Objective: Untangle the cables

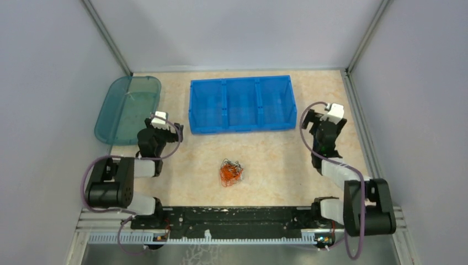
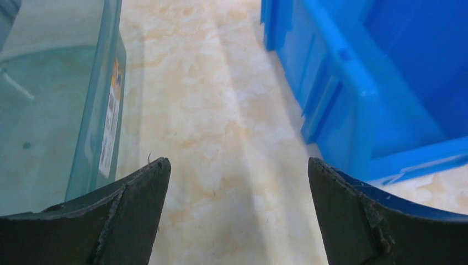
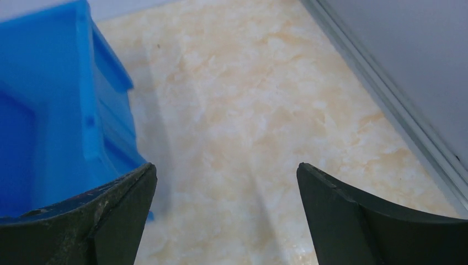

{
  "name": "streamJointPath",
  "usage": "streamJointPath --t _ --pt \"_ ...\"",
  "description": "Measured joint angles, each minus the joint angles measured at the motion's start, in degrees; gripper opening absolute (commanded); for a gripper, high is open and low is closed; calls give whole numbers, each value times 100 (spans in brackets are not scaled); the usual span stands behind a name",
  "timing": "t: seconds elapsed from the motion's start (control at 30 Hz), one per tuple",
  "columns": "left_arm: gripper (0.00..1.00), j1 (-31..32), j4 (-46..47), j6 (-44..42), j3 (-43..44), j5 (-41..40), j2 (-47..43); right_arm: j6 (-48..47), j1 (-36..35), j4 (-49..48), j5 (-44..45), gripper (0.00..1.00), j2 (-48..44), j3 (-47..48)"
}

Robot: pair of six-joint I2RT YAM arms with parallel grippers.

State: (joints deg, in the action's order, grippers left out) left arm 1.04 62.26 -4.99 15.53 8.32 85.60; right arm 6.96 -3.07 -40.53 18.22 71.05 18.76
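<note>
Near the middle of the table (image 1: 287, 160), the cables (image 1: 230, 172) are seen as one small clump, mostly orange-red with some dark strands mixed in; the clump is laid flat on the marbled surface, in front of the bin (image 1: 241, 104) and apart from it; the bin is blue, divided into three compartments, and set toward the far side; to its left a teal tray (image 1: 127, 107) is placed by the left wall; the left gripper (image 2: 237, 165) is held low over bare table between the tray and the bin, its jaws spread wide and nothing grasped between them; a label (image 2: 110, 127) is seen on the tray's side wall; the right gripper (image 3: 226, 171) is held over bare table between the bin's right end and the rail (image 3: 386, 94) at the wall's foot, its jaws likewise spread wide and nothing grasped; both grippers are kept well apart from the cables, which are touched by neither
</note>
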Motion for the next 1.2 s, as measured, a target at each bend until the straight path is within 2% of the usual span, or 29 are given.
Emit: streamJointPath --t 0.1,0.17,0.3,0.37,0.47,0.53,0.6,0.67,0.77,0.8,0.9,1.03,1.2 --pt "100 0 -1014 -57 442 197 -417 461 0 1106 120 99 -612 544" --pt "100 0 -2035 -186 1091 345 -553 782 0 1663 157 99 -1049 621" --pt "100 -2 -3558 -417 1996 590 -750 2096 9 2979 592 99 -2247 570" --pt "100 -13 -4266 -516 2323 809 -870 2472 26 3126 520 99 -2874 450" --pt "100 -17 -5305 -597 2736 1228 -1014 2632 -13 3027 -109 99 -3379 354" --pt "100 -22 -5993 -686 3016 1539 -1071 2549 -260 3071 -407 99 -3296 433" --pt "100 -28 -6607 -776 3303 1847 -1088 2326 -901 3200 -549 99 -3095 573" --pt "100 -31 -7090 -850 3477 2118 -1143 2092 -1615 3348 -756 93 -2946 605" --pt "100 -35 -7600 -973 3528 2437 -1322 1856 -2275 3464 -1220 80 -2935 603" --pt "100 -44 -7788 -1016 3528 2549 -1414 1808 -2396 3456 -1368 77 -2920 603" --pt "100 -44 -8061 -1143 3499 2787 -1622 1648 -2745 3410 -1926 76 -2656 608" --pt "100 -44 -8341 -1340 3410 3014 -1762 1510 -3272 3359 -2476 70 -1976 614" --pt "100 -44 -8719 -1585 3403 3248 -1762 1416 -3624 3222 -3060 68 -1379 697"
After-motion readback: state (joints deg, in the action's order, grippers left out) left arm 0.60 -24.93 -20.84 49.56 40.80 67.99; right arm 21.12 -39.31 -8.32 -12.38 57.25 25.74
